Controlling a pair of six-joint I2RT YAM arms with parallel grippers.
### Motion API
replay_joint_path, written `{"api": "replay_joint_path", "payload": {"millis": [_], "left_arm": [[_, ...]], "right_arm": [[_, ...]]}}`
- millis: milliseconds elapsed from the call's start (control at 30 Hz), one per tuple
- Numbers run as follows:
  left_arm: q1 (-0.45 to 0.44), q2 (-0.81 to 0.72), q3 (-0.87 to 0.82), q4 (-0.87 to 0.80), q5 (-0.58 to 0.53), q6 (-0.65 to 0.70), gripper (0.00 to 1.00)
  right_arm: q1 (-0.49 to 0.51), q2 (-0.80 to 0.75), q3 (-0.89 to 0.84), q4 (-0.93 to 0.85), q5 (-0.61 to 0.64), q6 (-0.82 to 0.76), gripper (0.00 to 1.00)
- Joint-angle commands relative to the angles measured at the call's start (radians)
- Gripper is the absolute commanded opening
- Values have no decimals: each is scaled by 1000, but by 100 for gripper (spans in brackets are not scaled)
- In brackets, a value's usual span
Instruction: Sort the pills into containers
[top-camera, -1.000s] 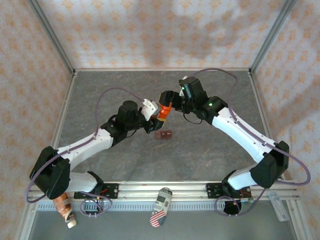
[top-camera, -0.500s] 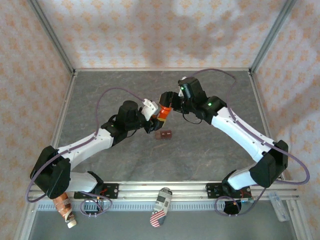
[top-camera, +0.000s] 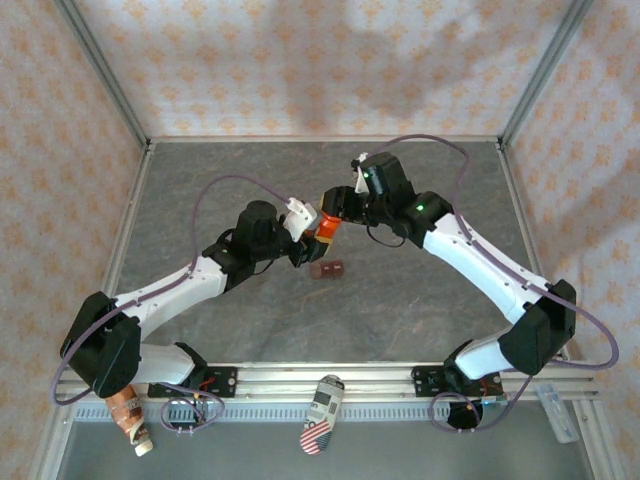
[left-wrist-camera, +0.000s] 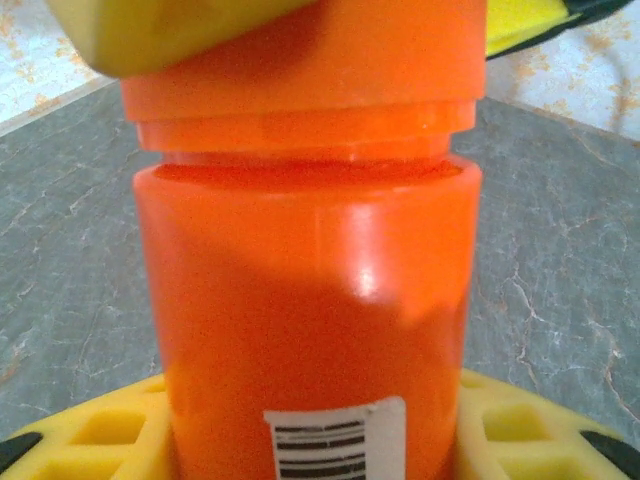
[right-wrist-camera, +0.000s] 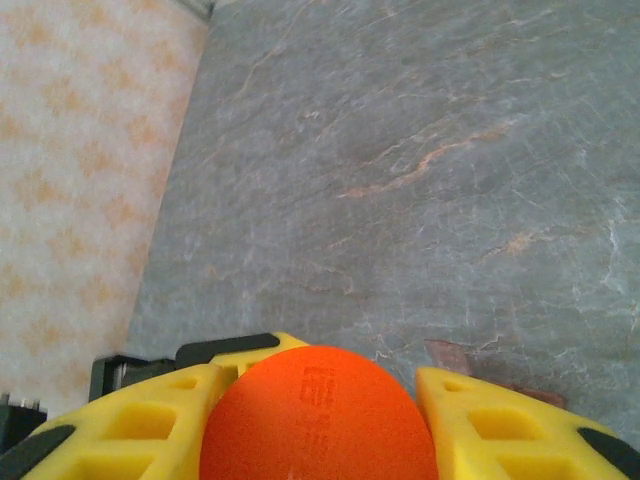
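There's the left arm stretching toward two o'clock, left gripper (top-camera: 312, 240) clamped on the orange bottle (top-camera: 325, 229); right arm toward ten o'clock, right gripper (top-camera: 334, 210) pinching its cap (right-wrist-camera: 318, 415).

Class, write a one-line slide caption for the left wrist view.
The left gripper holds the orange bottle while the right gripper grips its cap.

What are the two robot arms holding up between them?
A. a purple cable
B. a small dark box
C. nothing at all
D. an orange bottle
D: the left gripper clamps the body of the orange bottle, and the right gripper has its yellow fingers on either side of the cap. The small dark box lies on the table.
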Motion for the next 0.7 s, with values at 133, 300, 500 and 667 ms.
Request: {"api": "replay_joint_path", "payload": {"millis": [133,300,500,667], "left_arm": [[-6,-77,29,-13,145,-27,0],[-2,-79,15,23,194,-79,0],[-1,-69,18,46,191,-100,0],[-1,-67,20,16,101,-51,0]], "right_arm": [[-107,-67,-72,10,-362,-459,42],[-155,-54,-77,-1,-463,-507,42],[-156,-63,-110,84,-432,-406,62],[-154,-116,-118,152,-294,-130,81]]}}
